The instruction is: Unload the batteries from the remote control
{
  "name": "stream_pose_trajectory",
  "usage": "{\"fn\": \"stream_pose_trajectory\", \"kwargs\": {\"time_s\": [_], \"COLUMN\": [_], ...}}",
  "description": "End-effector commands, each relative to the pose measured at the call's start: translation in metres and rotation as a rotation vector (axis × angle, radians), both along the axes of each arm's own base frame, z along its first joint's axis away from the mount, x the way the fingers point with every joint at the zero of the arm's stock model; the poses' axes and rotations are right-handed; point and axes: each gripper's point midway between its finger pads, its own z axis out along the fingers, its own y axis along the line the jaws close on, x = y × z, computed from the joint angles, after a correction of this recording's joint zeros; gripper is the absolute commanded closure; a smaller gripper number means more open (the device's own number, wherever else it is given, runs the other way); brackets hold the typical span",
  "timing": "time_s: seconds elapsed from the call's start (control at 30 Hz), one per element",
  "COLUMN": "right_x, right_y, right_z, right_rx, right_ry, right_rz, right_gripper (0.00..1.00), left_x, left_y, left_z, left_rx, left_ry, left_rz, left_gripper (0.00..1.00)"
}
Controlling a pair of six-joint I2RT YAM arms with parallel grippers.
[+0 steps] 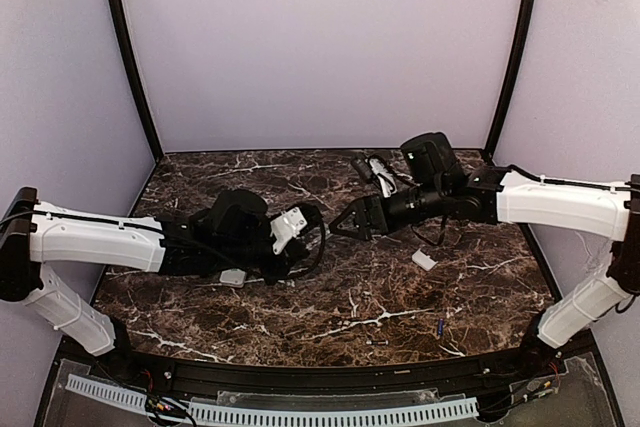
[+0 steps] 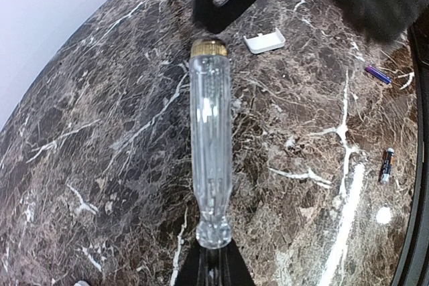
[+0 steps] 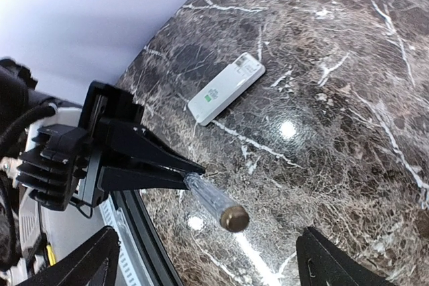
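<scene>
Left gripper (image 3: 190, 173) clamped on clear ribbed tool (image 2: 210, 145), brass-capped; right gripper (image 1: 342, 225) spread wide, empty. Slim white remote (image 3: 226, 89) lies flat on veined marble (image 3: 335, 132).

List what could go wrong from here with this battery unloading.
1. The left gripper holds the clear plastic tool handle with a brass cap by one end only, and the open right gripper faces that cap; a handover could drop it.
2. The slim dark blue-purple battery and a second dark battery lie loose near the table rim; a nudge might roll them off.
</scene>
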Motion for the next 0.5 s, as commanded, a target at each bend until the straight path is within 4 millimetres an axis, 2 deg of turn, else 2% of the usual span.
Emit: {"fn": "stream_pose_trajectory", "kwargs": {"time_s": [0.0, 0.2, 0.33, 0.47], "right_x": [0.021, 0.035, 0.036, 0.034], "right_y": [-0.022, -0.038, -0.041, -0.042], "right_z": [-0.002, 0.0, 0.0, -0.003], "right_rx": [-0.054, -0.09, -0.091, -0.097], "right_ry": [-0.06, -0.103, -0.107, -0.097], "right_rz": [-0.141, -0.245, -0.256, -0.258], "right_gripper": [0.03, 0.01, 0.01, 0.01], "left_x": [0.01, 0.016, 0.021, 0.022], "left_y": [0.016, 0.037, 0.052, 0.055], "left_z": [-0.015, -0.053, -0.075, -0.094], "left_rx": [-0.025, -0.03, -0.009, 0.01], "left_ry": [0.074, 0.183, 0.232, 0.305], "left_rz": [0.185, 0.393, 0.532, 0.627], "left_gripper": [1.0, 1.0, 1.0, 1.0]}}
